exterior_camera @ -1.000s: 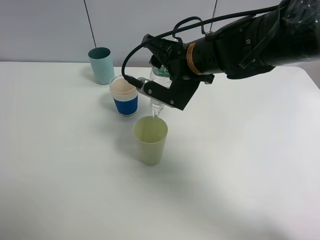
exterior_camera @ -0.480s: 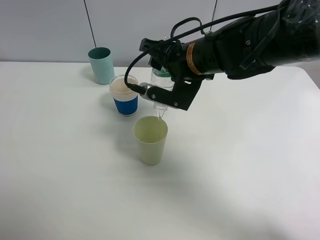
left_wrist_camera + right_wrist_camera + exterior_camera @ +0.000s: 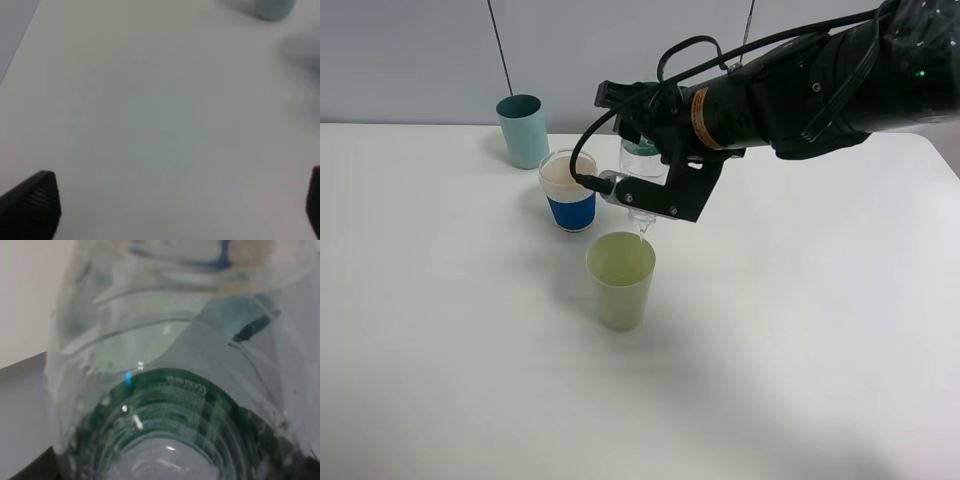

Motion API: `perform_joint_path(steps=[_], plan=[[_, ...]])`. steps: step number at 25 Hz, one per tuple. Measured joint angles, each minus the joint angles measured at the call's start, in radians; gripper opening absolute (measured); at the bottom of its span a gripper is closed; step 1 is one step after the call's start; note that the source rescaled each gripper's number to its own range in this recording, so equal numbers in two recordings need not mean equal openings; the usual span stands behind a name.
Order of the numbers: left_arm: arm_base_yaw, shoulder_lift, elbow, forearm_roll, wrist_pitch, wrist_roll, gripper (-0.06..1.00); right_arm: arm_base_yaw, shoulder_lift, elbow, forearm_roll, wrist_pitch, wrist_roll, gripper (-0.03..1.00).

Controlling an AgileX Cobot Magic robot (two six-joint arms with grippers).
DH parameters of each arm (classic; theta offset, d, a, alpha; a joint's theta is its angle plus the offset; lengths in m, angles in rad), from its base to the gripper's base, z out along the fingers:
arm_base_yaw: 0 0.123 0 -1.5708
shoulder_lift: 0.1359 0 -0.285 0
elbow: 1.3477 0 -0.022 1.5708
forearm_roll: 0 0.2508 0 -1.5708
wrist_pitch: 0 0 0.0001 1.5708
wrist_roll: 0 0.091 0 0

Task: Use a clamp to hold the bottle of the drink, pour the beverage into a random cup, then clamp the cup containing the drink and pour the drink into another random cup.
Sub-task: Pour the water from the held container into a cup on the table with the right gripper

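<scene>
My right gripper (image 3: 655,182) is shut on the clear bottle (image 3: 642,156), which is tipped mouth down. Its neck hangs just above the rim of the pale yellow-green cup (image 3: 621,281) at the table's middle. A thin stream of clear beverage (image 3: 642,232) falls into that cup. In the right wrist view the bottle (image 3: 165,390) with its green label fills the picture. The teal cup (image 3: 523,130) stands at the back left. My left gripper (image 3: 172,210) is open over bare table, with the teal cup (image 3: 272,9) far ahead of it.
A white cup with a blue band (image 3: 568,192) stands just left of the bottle, between the teal cup and the yellow-green cup. The white table (image 3: 800,330) ends at a grey wall behind. The thick black right arm (image 3: 800,90) reaches in from the upper right.
The right wrist has rolled a little further, tipping the bottle more steeply over the yellow-green cup. The cups have not moved.
</scene>
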State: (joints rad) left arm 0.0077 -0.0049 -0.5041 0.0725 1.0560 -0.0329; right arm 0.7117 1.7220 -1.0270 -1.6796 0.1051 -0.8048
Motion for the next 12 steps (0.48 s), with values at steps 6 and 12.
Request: perform_joint_path(steps=[6,12], plan=[[0.0,0.0,0.0,0.0,0.0,0.0,1.0,0.017,0.0,0.0,0.0,-0.001,0.0,0.02],[0.0,0.0,0.0,0.0,0.0,0.0,1.0,0.026,0.0,0.0,0.0,0.001,-0.001,0.02]])
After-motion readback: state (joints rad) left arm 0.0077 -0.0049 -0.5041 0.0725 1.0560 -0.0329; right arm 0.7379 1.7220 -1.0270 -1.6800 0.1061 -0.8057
